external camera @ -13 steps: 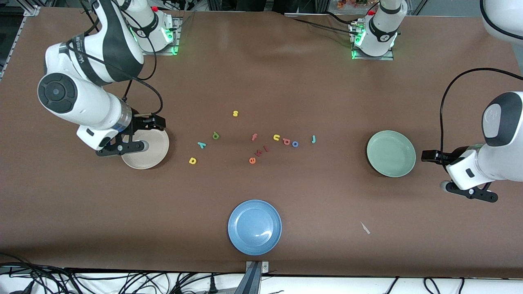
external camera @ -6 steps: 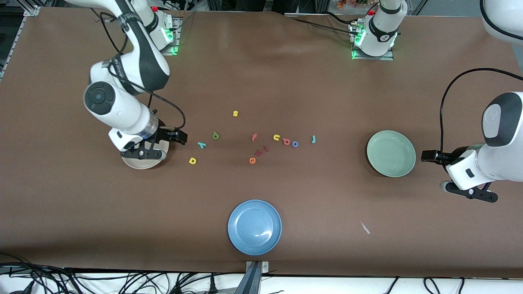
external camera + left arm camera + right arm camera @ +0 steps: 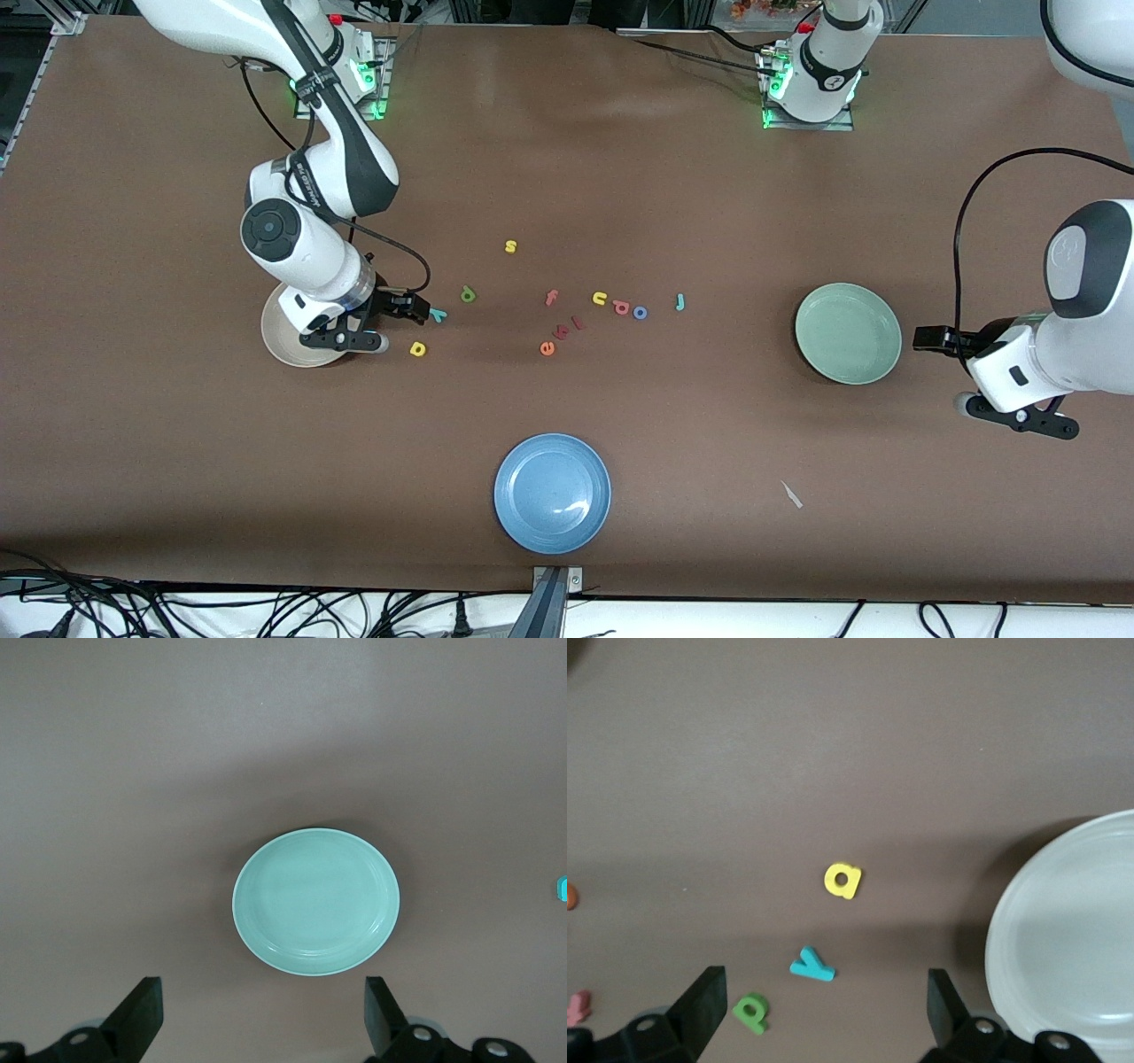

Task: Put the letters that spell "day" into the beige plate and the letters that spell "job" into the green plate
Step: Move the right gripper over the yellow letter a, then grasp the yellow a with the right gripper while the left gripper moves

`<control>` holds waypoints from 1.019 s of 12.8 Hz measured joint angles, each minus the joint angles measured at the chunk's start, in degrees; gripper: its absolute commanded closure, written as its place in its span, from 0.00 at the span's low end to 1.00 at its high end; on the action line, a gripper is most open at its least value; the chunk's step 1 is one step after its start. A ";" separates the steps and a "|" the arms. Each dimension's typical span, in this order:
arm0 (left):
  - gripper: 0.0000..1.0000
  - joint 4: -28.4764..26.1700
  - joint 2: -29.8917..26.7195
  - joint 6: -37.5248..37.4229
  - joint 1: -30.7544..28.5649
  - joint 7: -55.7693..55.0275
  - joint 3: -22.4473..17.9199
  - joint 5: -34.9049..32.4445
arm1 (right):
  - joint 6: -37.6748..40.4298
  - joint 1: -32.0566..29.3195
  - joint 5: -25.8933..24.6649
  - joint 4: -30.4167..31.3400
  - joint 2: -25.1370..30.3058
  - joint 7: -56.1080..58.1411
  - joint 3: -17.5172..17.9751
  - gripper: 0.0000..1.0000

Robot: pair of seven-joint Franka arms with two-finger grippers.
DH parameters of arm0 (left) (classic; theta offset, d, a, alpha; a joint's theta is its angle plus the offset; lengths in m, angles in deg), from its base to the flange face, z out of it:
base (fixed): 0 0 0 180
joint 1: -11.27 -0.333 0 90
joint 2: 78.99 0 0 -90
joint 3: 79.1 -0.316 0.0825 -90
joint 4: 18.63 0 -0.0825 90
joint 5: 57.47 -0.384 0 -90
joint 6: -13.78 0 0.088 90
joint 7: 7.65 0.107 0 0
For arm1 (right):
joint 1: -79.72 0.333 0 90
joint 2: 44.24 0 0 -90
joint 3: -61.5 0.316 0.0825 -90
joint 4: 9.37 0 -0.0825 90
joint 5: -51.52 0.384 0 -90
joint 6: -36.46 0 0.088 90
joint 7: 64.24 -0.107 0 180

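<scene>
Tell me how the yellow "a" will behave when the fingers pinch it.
The yellow "a" lies flat and thin on the table, so it probably won't roll. It looks tiny and light, so it may skid. Its low edges likely leave little to pinch.

Even overhead light — soft shadows (wrist views dimmer), sharp focus.
</scene>
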 measured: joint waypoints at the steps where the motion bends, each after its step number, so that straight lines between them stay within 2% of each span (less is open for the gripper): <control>1: 0.00 0.00 0.00 0.00 0.00 0.00 0.00 0.00 | -1.76 0.06 -0.85 0.08 -1.33 0.00 0.03 0.00; 5: 0.00 0.00 0.07 0.00 0.00 0.00 0.00 0.00 | -7.55 1.05 -2.69 -0.01 -6.58 -0.01 0.07 0.01; 10: 0.00 -0.09 0.37 0.00 0.51 -0.98 0.12 0.00 | -11.76 1.06 -3.82 -0.29 -9.66 -0.04 -0.02 0.01; 13: 0.00 -0.11 0.80 0.00 1.61 -3.83 0.31 0.00 | -13.40 1.06 -5.00 -0.41 -11.16 -0.05 -0.09 0.08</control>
